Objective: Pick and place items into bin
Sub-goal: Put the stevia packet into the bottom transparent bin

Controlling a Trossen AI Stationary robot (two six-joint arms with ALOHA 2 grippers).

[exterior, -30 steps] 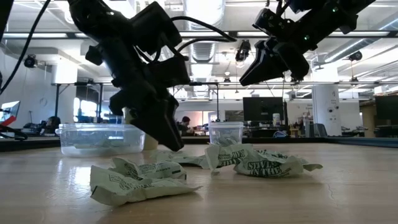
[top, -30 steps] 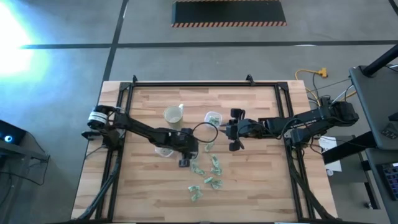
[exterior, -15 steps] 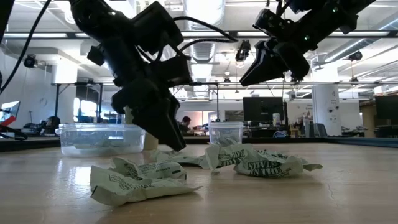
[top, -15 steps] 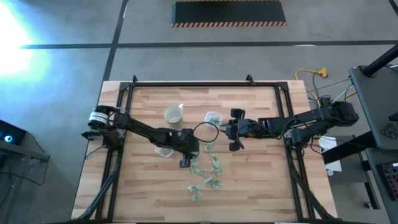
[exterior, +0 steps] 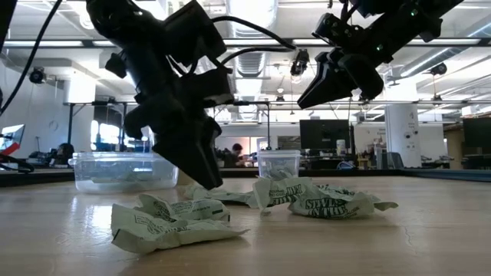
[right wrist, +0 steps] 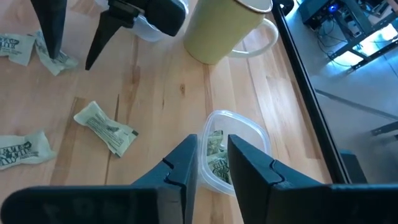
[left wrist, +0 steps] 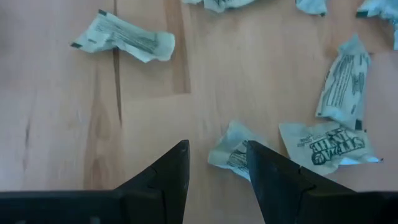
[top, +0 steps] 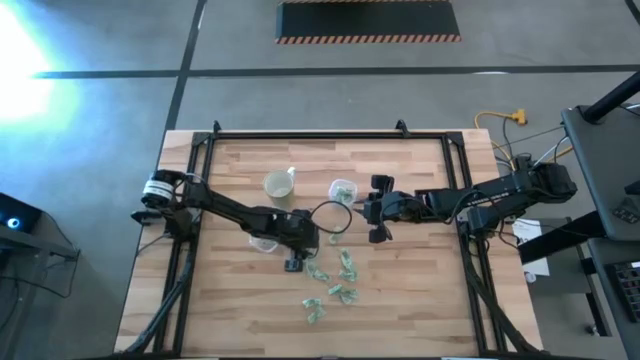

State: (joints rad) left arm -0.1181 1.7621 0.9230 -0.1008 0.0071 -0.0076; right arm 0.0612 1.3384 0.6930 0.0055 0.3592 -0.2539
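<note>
Wooden slats of the table carry the scattered crinkled wrappers, where the left gripper hangs low with fingers apart beside one wrapper that could slide off sideways, while the right gripper, fingers parted and empty, hovers over the small clear bin.

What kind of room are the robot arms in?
Probably a robotics lab or big workshop. Behind the wooden table there are desks with computer monitors, bare pipes and lights on the ceiling, and hazard-striped marking on the concrete floor.
</note>
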